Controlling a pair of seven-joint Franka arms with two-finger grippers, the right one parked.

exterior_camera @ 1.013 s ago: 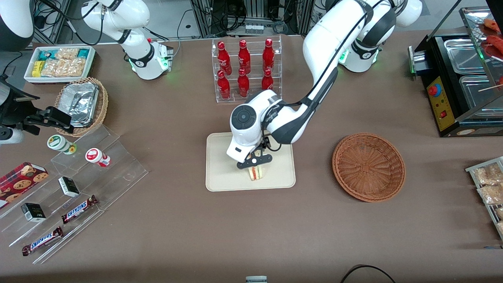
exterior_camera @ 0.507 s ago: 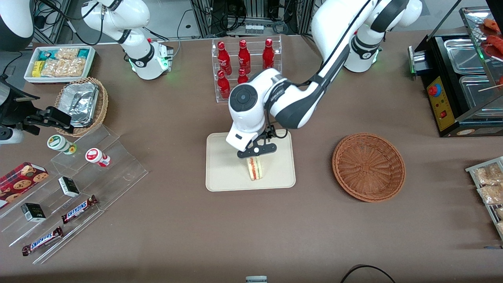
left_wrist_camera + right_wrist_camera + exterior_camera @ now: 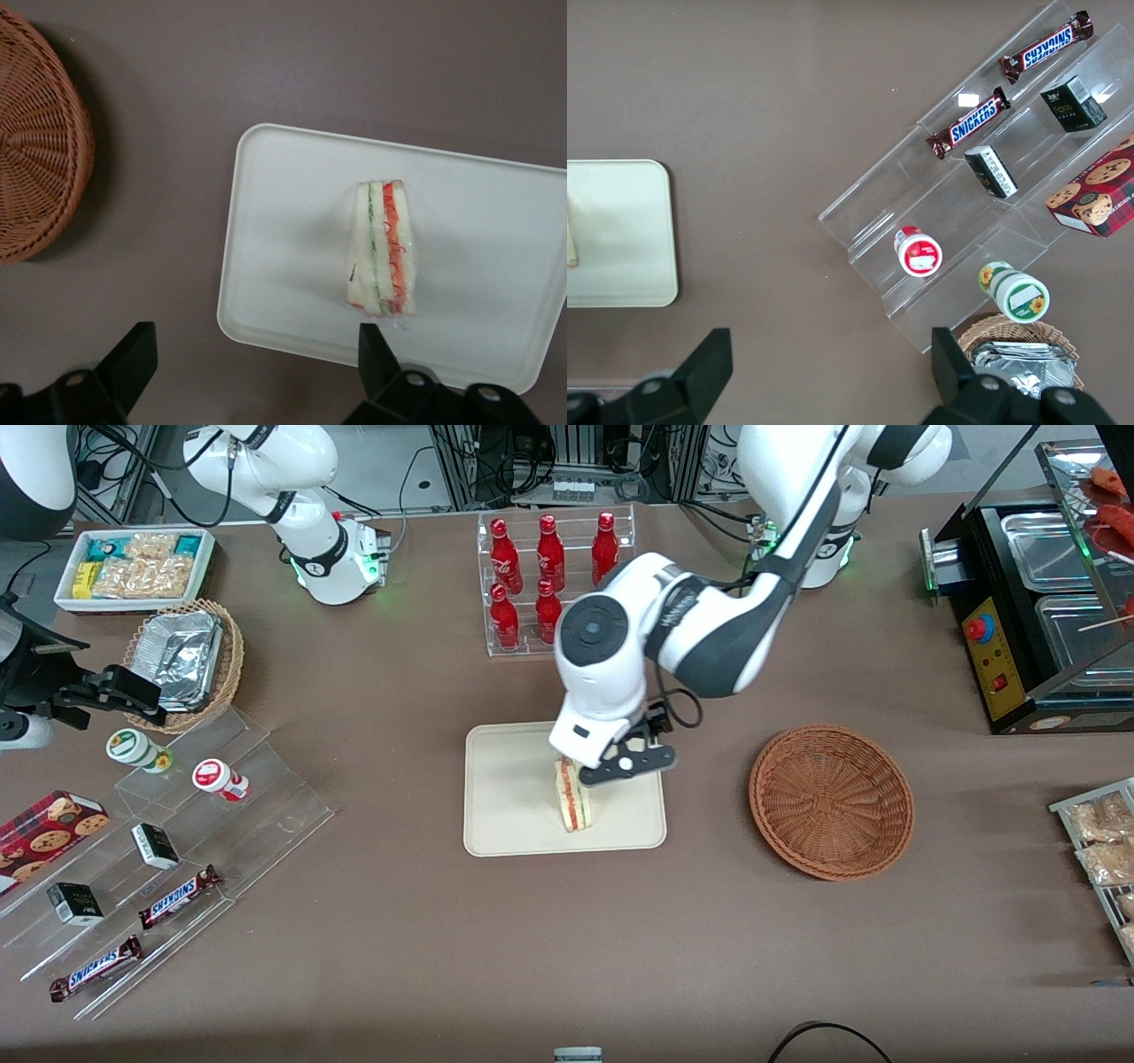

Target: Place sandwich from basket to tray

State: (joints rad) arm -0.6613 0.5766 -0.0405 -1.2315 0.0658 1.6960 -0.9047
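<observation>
The sandwich [image 3: 574,806], a pale wedge with red and green filling, stands on its edge on the cream tray [image 3: 514,797], on the half nearer the reddish-brown basket [image 3: 831,802]. The basket has nothing in it. My gripper [image 3: 625,766] hovers above the tray's edge on the basket's side, well clear of the sandwich. In the left wrist view the sandwich [image 3: 383,248] rests on the tray [image 3: 283,248], the basket [image 3: 35,150] shows at the side, and the gripper [image 3: 255,345] is open, its black fingers [image 3: 133,354] wide apart with nothing between them.
A clear rack of red bottles [image 3: 554,580] stands farther from the camera than the tray. Acrylic steps with snacks [image 3: 177,824], a tan basket of foil containers [image 3: 186,655] and a white snack bin [image 3: 133,567] lie toward the parked arm's end. A hot-food case [image 3: 1045,602] stands at the working arm's end.
The gripper has let go of the sandwich, risen and shifted toward the basket. The sandwich stays on the tray and shows more fully.
</observation>
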